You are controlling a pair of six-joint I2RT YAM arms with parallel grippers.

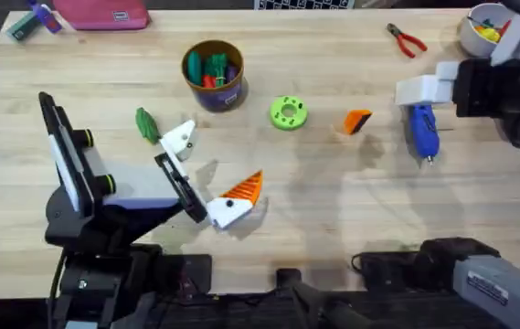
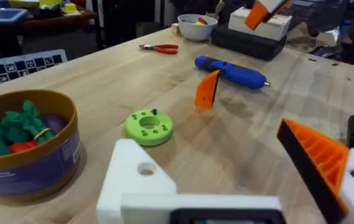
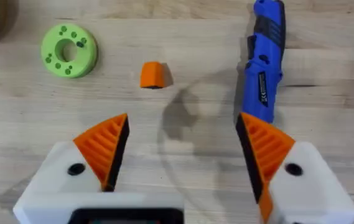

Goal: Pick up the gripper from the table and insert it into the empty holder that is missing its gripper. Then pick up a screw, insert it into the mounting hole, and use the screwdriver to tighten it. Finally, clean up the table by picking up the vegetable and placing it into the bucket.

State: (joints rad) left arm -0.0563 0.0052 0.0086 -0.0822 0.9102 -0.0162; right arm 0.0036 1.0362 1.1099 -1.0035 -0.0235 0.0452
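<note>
The loose orange gripper (image 1: 357, 121) (image 2: 208, 90) (image 3: 153, 74) lies on the table between a green disc (image 1: 288, 112) and the blue screwdriver (image 1: 421, 131) (image 3: 267, 56). My left gripper (image 1: 218, 160) (image 2: 226, 162) is open. One side of it is the empty holder (image 1: 185, 139) (image 2: 136, 180), a bare white block; the other side carries an orange wedge. My right gripper (image 1: 431, 84) (image 3: 183, 155) hangs open above the table, with the loose gripper beyond its tips and the screwdriver beside them. The dark green vegetable (image 1: 146, 125) lies left of the empty holder. The bucket (image 1: 213, 73) (image 2: 27, 143) holds toy items.
The green disc (image 2: 149, 126) (image 3: 69, 50) has a small dark thing at its hole; I cannot tell whether it is a screw. Red pliers (image 1: 407, 39) and a white bowl (image 1: 483, 27) sit at the far right. A pink case (image 1: 104, 14) lies at the far left.
</note>
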